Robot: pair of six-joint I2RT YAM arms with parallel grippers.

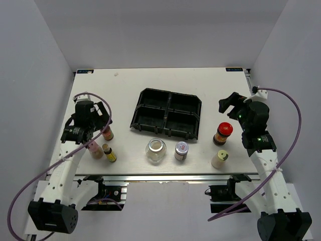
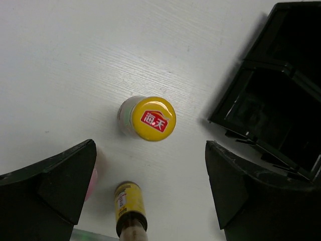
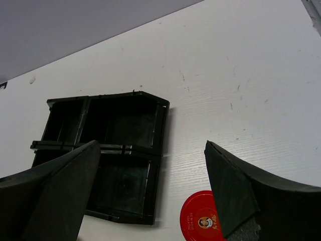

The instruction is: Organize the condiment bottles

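**Condiment bottles: seven in all, standing upright on the counter (image 1: 125, 85), none in the tray.**

**Count by kind**
- Slim dark bottles: two.
  - The yellow-capped bottle (image 2: 147, 118) sits in the gap of the left jaws and touches neither finger.
  - The yellow-labelled bottle (image 2: 129, 208) stands just behind that gap, toward the arm's base.
- Pink-capped bottle (image 1: 94, 149): one. It is close beside one finger of the left jaws and mostly hidden by it in the wrist view.
- Clear glass jar (image 1: 156, 149): one. It is well apart from both sets of jaws, roughly between them.
- Silver-lidded jar (image 1: 181, 149): one, just beside the glass jar on the side of the right jaws.
- Red-lidded jar (image 3: 203, 221): one, near the right jaws, low and slightly inside their gap.
- Cream bottle (image 1: 219, 158): one, further back from the right jaws than the red-lidded jar.
- Black tray (image 1: 145, 95): one, with four compartments that all look empty. It lies ahead of the right jaws and off to the side of the left jaws.

**Jaws**
- Left jaws: spread wide, holding nothing.
- Right jaws: spread wide, holding nothing.

**Handling (judged)**
- All seven look rigid and small, probably light to moderate in weight.
- Their smooth walls are likely slippery.
- The slim bottles look prone to tipping and are best held on the body just under the cap.
- The glass jar looks the widest and most breakable, so it calls for a full spread across its middle and a gentle squeeze.
- The lidded jars are squat and look steadier, and the mid-body seems the place to grip them.
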